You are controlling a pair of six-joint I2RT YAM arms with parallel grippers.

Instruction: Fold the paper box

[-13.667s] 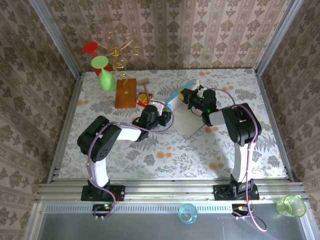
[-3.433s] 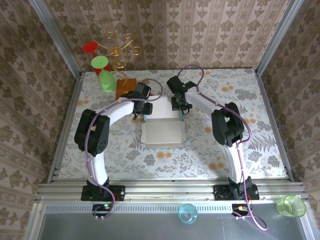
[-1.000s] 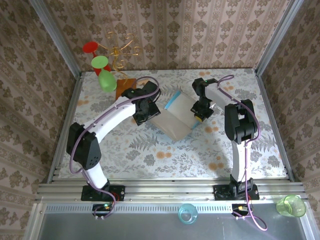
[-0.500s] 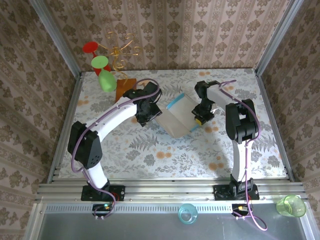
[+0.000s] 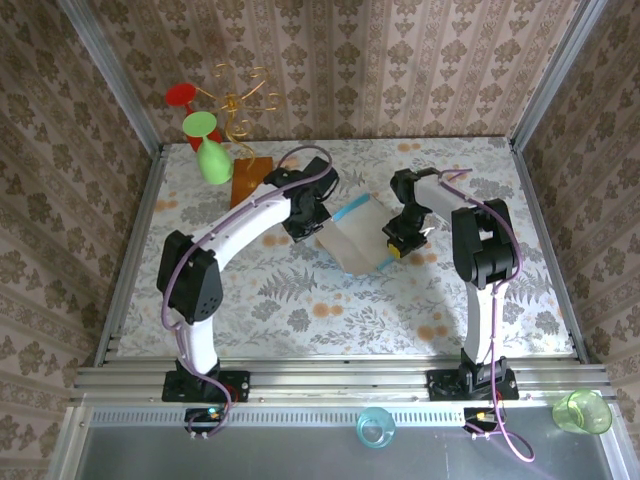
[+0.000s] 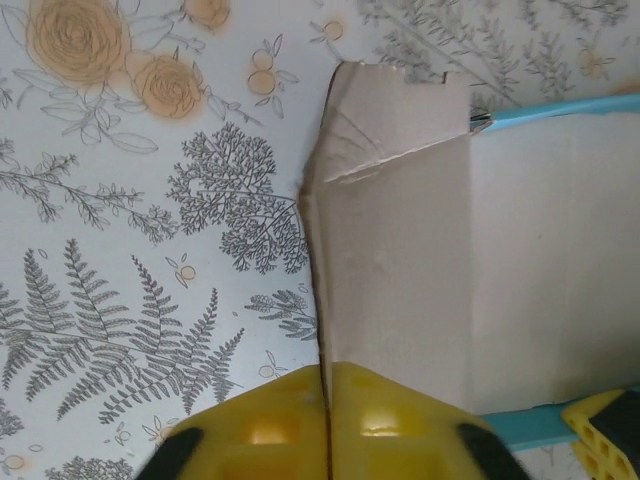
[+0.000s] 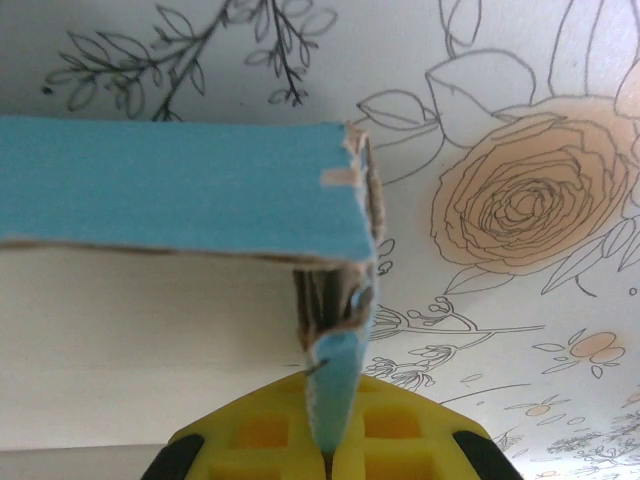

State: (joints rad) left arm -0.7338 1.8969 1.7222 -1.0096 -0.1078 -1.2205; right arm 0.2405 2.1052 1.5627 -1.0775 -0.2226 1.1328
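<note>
Top external, paper box: the paper box (image 5: 355, 238) lies skewed near the middle of the worktop (image 5: 250, 295), between the two arms, pale side up with a blue rim along its edges.
Top external, left end effector: the left end effector (image 5: 310, 222) sits at the box's left edge; its grip is too small to read from here.
Top external, right end effector: the right end effector (image 5: 397, 240) sits at the box's right edge.
Top external, wooden board: the wooden board (image 5: 250, 183) lies apart from the box, toward the far left.
Left wrist, left end effector: the left end effector (image 6: 327, 405) is pressed together, pinching the creased left edge of the box.
Left wrist, paper box: the paper box (image 6: 460, 260) shows a pale panel with score lines and a notched corner flap.
Right wrist, right end effector: the right end effector (image 7: 330, 445) is pressed together on a thin blue flap standing on edge.
Right wrist, paper box: the paper box (image 7: 170, 185) shows a blue wall over the pale panel, its corner frayed.
Handling: likely very light, thin and springy; it should crease easily, tear at worn corners and slide on the worktop.
Where to hold: probably by flaps or edges close to a score line, with a gentle pinch and never mid-panel.
</note>
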